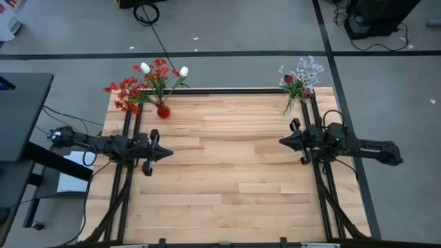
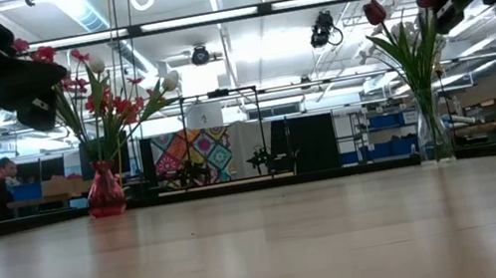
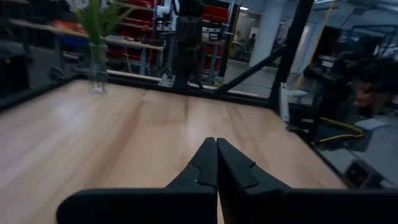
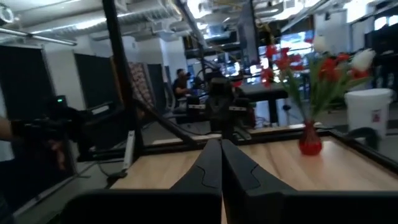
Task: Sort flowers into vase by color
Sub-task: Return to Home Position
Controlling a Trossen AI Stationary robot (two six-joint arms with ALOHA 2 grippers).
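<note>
Fingers clenched, nothing held: left gripper (image 1: 168,153) and right gripper (image 1: 282,141) face each other over the table (image 1: 227,186).

Well beyond left gripper: red vase (image 1: 163,111) holding red and white flowers (image 1: 155,74).

Near right gripper: clear vase (image 1: 295,103) holding maroon buds and pale sprigs (image 1: 302,74).

Judgement: sorting is still to be done, as both vases hold mixed colors. Next move is to open both grippers and bring right gripper toward the clear vase.

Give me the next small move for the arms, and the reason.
Open both grippers and bring the right one toward the flowers in the clear vase. The left gripper and right gripper are shut and empty, clear of both vases. The red and white flowers stand in the red vase, the maroon and pale flowers in the clear vase, so the colors are still to be sorted.
</note>
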